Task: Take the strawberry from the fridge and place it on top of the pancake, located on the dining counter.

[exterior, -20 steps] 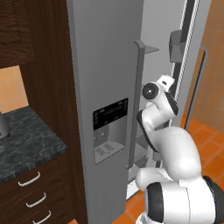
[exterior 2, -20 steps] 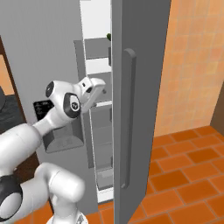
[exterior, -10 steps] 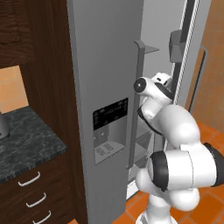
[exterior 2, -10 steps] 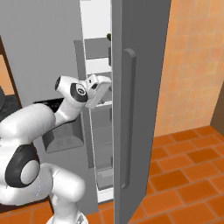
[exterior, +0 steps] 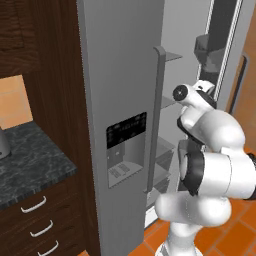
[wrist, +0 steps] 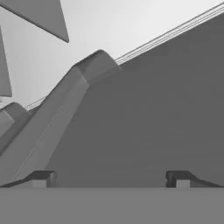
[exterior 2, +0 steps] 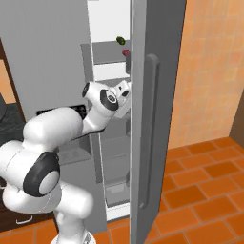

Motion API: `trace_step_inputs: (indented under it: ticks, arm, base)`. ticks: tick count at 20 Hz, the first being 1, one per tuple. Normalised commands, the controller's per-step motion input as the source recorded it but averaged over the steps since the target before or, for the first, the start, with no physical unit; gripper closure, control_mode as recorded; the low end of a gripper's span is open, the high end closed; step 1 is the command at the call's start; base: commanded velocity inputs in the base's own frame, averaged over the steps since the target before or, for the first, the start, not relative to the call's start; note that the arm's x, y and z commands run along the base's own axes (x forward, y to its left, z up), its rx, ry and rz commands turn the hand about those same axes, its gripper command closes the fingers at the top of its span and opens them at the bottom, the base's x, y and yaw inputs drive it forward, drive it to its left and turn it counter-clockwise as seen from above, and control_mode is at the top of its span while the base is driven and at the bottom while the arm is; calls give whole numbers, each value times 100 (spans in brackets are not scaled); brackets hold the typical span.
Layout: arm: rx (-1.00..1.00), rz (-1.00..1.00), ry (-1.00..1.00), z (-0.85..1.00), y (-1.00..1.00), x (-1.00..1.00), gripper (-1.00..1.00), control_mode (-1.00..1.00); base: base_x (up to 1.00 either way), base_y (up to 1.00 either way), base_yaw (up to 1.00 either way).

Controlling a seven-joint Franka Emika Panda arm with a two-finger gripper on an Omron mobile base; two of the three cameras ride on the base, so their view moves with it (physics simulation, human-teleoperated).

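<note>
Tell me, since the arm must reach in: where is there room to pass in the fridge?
Free: the slot between the shut left door and the open door. Crowded: the upper shelf, with strawberry beside a green item.

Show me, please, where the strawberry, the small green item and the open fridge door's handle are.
strawberry (exterior 2: 126, 52): right base view, its red body on the shelf.
small green item (exterior 2: 120, 40): right base view, its middle.
fridge door handle (exterior 2: 150, 124): right base view, middle of the bar.

I see orange floor tiles (exterior 2: 200, 190), an orange tiled wall (exterior 2: 209, 71), and dark wooden cabinets (exterior: 30, 225) under a black-speckled counter (exterior: 30, 165).
</note>
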Motion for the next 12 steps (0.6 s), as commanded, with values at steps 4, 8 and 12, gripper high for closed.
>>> trace_step_inputs:
  ticks: [4, 8, 12]
  arm:
    - [6, 0, -2, 18, -100, -17, -100, -100]
    - [13, -1, 0, 25, -100, 16, -100, -100]
    - [18, 0, 0, 14, -100, 36, -100, -100]
  base:
    - [0, 0, 0]
    - [0, 0, 0]
    - [0, 0, 0]
